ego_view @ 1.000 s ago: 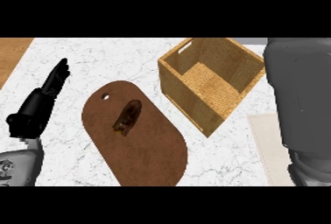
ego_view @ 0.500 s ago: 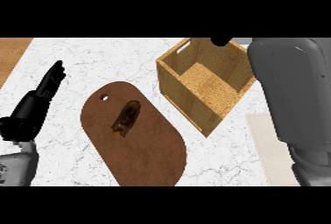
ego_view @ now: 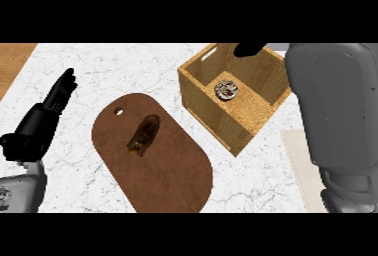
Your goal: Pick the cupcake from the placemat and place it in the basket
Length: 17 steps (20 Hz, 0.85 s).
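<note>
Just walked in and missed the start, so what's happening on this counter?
A small round item that looks like the cupcake lies inside the basket. The right robot hand shows above the basket's far rim, at the end of a grey forearm; its fingers are hard to read. A dark shape sits on the brown placemat. The left robot hand rests open at the view's left edge, holding nothing.

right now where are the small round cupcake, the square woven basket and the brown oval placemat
small round cupcake (ego_view: 226, 90), head view, its top, on the basket floor
square woven basket (ego_view: 214, 122), head view, its outer front wall
brown oval placemat (ego_view: 173, 172), head view, a bare part of it
</note>
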Motion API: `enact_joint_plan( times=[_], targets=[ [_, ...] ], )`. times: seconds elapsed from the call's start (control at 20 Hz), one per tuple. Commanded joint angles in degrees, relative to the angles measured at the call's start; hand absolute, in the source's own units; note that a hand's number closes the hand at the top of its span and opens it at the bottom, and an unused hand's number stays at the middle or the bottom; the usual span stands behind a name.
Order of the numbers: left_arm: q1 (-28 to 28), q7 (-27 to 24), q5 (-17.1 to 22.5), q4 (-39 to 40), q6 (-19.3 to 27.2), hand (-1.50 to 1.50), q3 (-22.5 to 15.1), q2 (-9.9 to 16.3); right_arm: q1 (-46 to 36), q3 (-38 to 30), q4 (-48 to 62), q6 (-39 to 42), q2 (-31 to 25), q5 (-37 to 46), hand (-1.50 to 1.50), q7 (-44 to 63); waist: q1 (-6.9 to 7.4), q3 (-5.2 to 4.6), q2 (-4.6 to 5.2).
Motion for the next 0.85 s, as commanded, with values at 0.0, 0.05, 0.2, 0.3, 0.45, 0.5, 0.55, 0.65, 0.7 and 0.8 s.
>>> enact_joint_plan(
  times=[0.0, 0.05, 0.2, 0.3, 0.45, 0.5, 0.55, 0.65, 0.7, 0.8],
  targets=[
    [1.7, 0.1, -0.9, -2.3, 0.6, 0.00, -1.6, -1.4, -2.7, -3.3, 1.9, -8.0, 1.3, 2.0, -1.50, 3.7, 0.87, 0.00, 0.23],
    [0.8, 1.6, -0.2, -1.8, 0.4, 0.00, -1.0, -1.3, -0.3, -4.1, -3.5, -10.9, 2.7, 2.5, -1.50, 4.4, 0.24, 0.04, 0.00],
    [1.8, -0.3, -1.6, -1.5, 1.5, 0.00, -2.0, -2.3, -3.6, -7.9, -4.1, -17.7, 2.2, 5.7, -1.50, 5.4, 0.60, -0.01, 0.13],
    [0.8, -0.8, -0.4, -0.2, 0.4, 0.00, 0.2, -0.3, 0.4, -10.6, -7.3, -21.7, -0.1, 7.4, -1.50, 2.7, -0.26, 0.03, 0.24],
    [2.1, -0.6, -1.5, -1.3, 1.2, 0.00, -0.7, -1.0, 2.5, -14.5, -11.3, -24.2, -1.9, 8.3, -1.50, 3.0, -0.50, 0.05, -0.02],
    [0.5, 1.1, -0.5, -1.3, 0.4, 0.00, 0.1, -0.1, 3.2, -13.7, -12.8, -25.7, -1.2, 10.7, -1.50, 4.1, -0.52, 0.04, -0.05],
    [-0.6, -0.3, 0.5, 1.7, -0.3, 0.00, 1.9, 1.0, 3.5, -15.7, -15.5, -24.0, -2.6, 9.4, -1.50, 4.8, -1.37, 0.02, -0.09],
    [2.4, -1.5, -1.2, -0.4, 1.0, 0.00, 0.3, -0.4, 5.4, -20.5, -16.3, -23.9, -6.5, 8.0, -1.50, 2.3, -0.90, 0.06, -0.08],
    [2.1, 0.2, -0.7, -1.6, 0.0, 0.00, 0.5, 0.5, 8.3, -19.6, -21.9, -23.0, -5.2, 8.6, -1.50, 3.9, -1.28, 0.07, -0.38],
    [1.6, -1.2, -1.3, 1.2, 1.5, 0.00, 1.0, -0.4, 12.4, -21.8, -27.7, -20.6, -6.5, 6.5, -1.50, 2.8, -1.82, 0.06, -0.30]
  ],
)
